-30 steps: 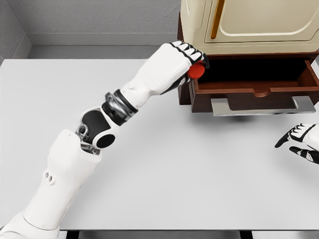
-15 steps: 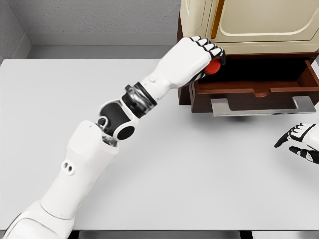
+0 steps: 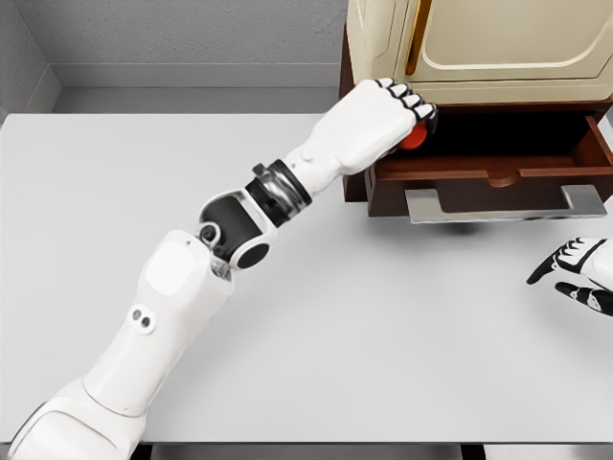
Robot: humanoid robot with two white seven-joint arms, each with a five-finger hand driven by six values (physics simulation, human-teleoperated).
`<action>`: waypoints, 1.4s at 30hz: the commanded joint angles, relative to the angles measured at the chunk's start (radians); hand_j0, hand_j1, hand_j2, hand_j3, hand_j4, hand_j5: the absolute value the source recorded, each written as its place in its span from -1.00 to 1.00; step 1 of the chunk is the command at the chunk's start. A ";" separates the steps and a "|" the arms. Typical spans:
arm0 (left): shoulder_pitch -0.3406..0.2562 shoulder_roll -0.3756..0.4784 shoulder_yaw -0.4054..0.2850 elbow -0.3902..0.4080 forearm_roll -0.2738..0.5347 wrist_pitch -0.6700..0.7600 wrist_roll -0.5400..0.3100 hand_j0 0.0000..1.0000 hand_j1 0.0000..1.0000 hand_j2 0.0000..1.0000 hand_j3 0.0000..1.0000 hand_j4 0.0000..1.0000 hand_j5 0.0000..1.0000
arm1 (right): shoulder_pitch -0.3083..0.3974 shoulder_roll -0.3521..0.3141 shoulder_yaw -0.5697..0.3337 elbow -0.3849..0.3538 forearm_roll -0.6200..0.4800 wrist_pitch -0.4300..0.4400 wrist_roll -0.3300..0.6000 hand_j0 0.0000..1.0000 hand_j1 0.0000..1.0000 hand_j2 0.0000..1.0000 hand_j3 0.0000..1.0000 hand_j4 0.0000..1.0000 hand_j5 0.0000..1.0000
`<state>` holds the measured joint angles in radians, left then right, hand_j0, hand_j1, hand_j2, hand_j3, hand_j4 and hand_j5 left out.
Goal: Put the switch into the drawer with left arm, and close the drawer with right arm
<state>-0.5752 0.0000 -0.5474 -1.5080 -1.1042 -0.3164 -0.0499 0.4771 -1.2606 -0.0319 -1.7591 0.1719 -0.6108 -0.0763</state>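
The drawer (image 3: 488, 158) stands pulled out from the dark wooden base of a cream cabinet (image 3: 479, 48) at the far right of the table (image 3: 335, 316), with its pale metal handle (image 3: 503, 204) facing the robot. The left hand (image 3: 388, 110) has its fingers curled tightly around the switch (image 3: 414, 135), a small red object of which only the lower part shows beneath the knuckles. Hand and switch hover at the drawer's left end, just above its front left corner and close under the cabinet's cream upper body. The right hand (image 3: 581, 273) lies low on the table in front of the drawer's right end, fingers loosely spread and holding nothing.

The risk lies in how near the drawer's left edge the switch sits. Judging by this view, a release here might drop it onto the drawer's side wall or front rim, from which it could bounce out onto the table instead of settling inside. The knuckles are also very close to the cabinet overhang, so carrying the hand further right over the drawer could scrape them against it. How deep the drawer is cannot be told.
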 commanded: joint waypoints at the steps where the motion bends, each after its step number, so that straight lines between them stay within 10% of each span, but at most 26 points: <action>1: 0.000 0.000 -0.006 -0.003 -0.003 -0.001 0.001 -0.33 -0.33 -0.33 -0.33 -0.33 -0.33 | 0.000 -0.002 0.000 0.000 -0.006 0.000 0.000 0.10 0.10 0.10 0.10 0.10 0.10; 20: -0.078 0.000 -0.092 0.061 -0.031 -0.001 -0.013 -0.32 -0.32 -0.32 -0.32 -0.32 -0.32 | 0.000 -0.003 0.000 0.000 -0.008 0.000 0.000 0.10 0.10 0.10 0.10 0.10 0.10; 28: -0.087 0.000 -0.109 0.054 -0.054 -0.001 -0.013 0.33 0.33 0.33 0.33 0.33 0.33 | 0.000 -0.003 0.000 0.000 -0.006 0.000 0.000 0.10 0.10 0.10 0.10 0.10 0.10; 42: -0.094 0.000 -0.109 0.051 -0.077 -0.001 -0.013 0.49 0.49 0.49 0.49 0.49 0.49 | 0.000 -0.002 0.000 0.001 -0.006 0.000 0.000 0.10 0.10 0.10 0.10 0.10 0.10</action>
<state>-0.6688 -0.0001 -0.6565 -1.4569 -1.1828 -0.3178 -0.0637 0.4771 -1.2608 -0.0319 -1.7578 0.1717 -0.6108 -0.0763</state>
